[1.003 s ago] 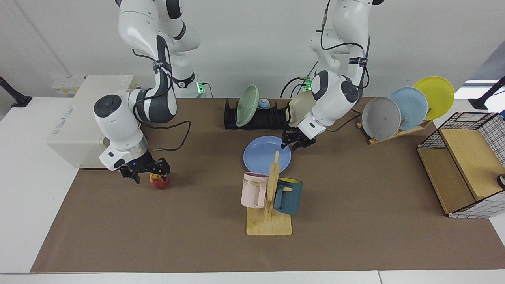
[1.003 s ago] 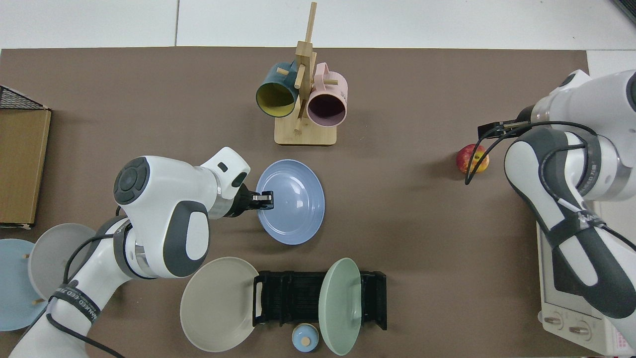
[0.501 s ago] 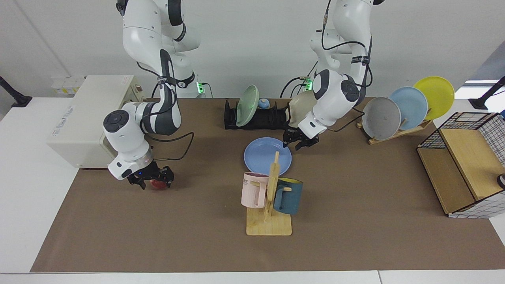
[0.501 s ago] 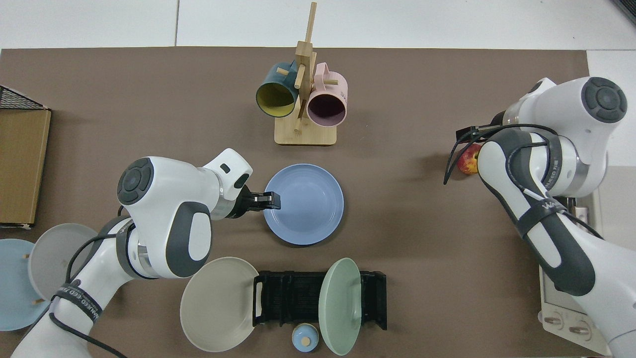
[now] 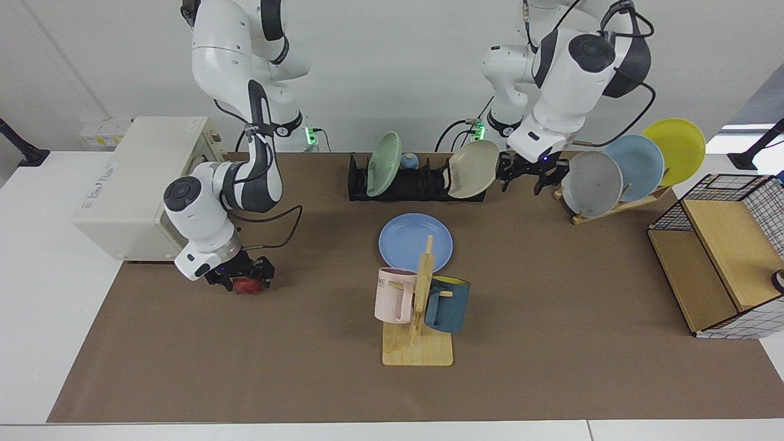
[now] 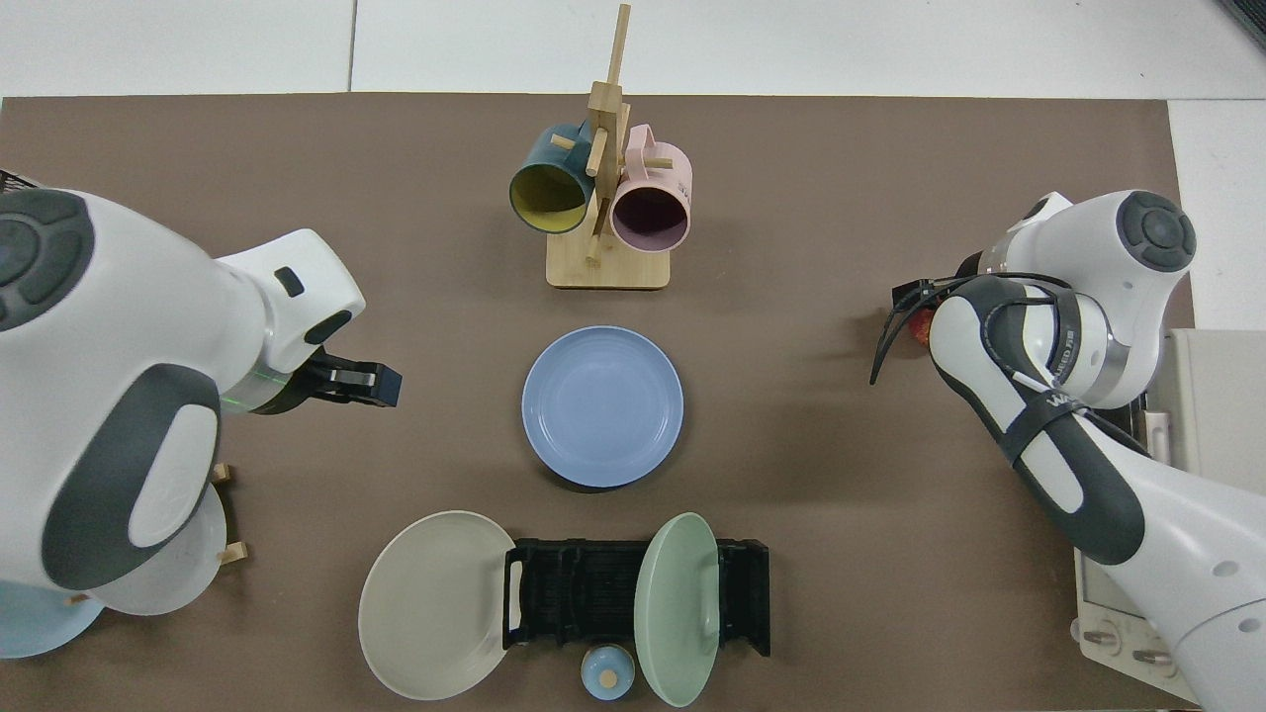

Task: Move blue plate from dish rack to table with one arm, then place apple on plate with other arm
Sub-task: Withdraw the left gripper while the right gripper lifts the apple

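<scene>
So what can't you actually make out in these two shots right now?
- Apple: mostly hidden under the right gripper in both views; whether its fingers grip it is unclear.
- Wooden plate stand: top view covers it with the left arm.
- Wire basket: facing view cuts it at the edge.
- Left gripper: open.

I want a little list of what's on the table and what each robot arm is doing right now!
blue plate: flat on the table, out of the dish rack
apple: on the table, under the right tool
right tool: down around the apple
left tool: open, raised, empty, near the grey plate
mug stand: pink and dark blue mugs hanging
</scene>
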You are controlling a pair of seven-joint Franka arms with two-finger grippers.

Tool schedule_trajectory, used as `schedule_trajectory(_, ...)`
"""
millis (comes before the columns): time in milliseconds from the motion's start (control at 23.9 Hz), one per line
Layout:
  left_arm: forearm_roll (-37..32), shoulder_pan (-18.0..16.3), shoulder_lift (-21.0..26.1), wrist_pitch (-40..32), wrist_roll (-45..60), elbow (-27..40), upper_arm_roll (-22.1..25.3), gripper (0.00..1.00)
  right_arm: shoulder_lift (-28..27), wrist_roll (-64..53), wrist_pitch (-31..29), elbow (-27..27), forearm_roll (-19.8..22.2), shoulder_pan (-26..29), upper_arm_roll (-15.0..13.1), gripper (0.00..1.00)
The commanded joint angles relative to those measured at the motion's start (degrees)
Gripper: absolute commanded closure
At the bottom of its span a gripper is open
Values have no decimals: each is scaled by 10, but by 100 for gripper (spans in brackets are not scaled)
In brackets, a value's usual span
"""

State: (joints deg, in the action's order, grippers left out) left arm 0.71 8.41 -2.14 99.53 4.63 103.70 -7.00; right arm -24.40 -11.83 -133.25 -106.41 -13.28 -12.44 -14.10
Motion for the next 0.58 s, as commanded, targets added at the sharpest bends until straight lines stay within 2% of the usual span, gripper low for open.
schedule_trajectory(0,-27,0,8,-64,0,-67,28,2,12,-34,-17,-30,-18,2,0,0)
schedule_trajectory(167,-26,6,1,-89,-51,-88,56,1,11,-40,-18,-29,-18,5,0,0)
schedule_trajectory(292,-25,-1,-11,-97,-59,-90,57,1,10,-40,-19,-27,-18,5,0,9)
schedule_trajectory(334,-24,-1,-12,-97,-59,-91,59,0,10,-41,-19,-26,-18,5,0,18)
schedule_trajectory(376,-23,-1,-12,-100,-55,-95,59,0,9,-42,-19,-24,-18,6,0,33)
schedule_trajectory(418,-22,-1,-12,-101,-54,-97,59,0,8,-42,-19,-23,-18,6,0,55)
schedule_trajectory(460,-20,1,-12,-101,-52,-99,59,0,8,-43,-19,-21,-17,6,0,83)
schedule_trajectory(501,-21,0,-13,-101,-52,-99,61,0,8,-40,-19,-20,-18,6,0,100)
schedule_trajectory(543,-20,-1,-13,-102,-51,-99,63,0,8,-40,-18,-20,-18,5,0,100)
